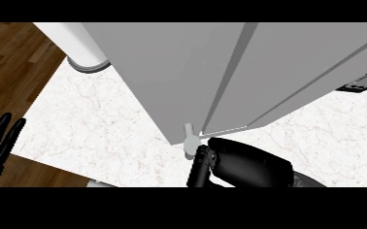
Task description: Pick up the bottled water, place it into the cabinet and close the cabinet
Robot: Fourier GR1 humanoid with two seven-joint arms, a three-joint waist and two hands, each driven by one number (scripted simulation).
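Right hand (pixel 243 167) is seen just below the cabinet's (pixel 215 73) lower corner, fingers (pixel 201 167) beside the grey door handle (pixel 190 143); whether they are curled cannot be told. Left hand (pixel 8 138) is parked at the left edge, fingers straight. Bottled water is not visible. Cabinet sits over the marble counter (pixel 93 121).

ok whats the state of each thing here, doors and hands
cabinet doors: look shut or nearly so, seam meeting between them
door handle: right hand's fingers beside it
right hand: at the cabinet's lower corner, fingers curled
left hand: resting open at left edge
bottled water: not visible
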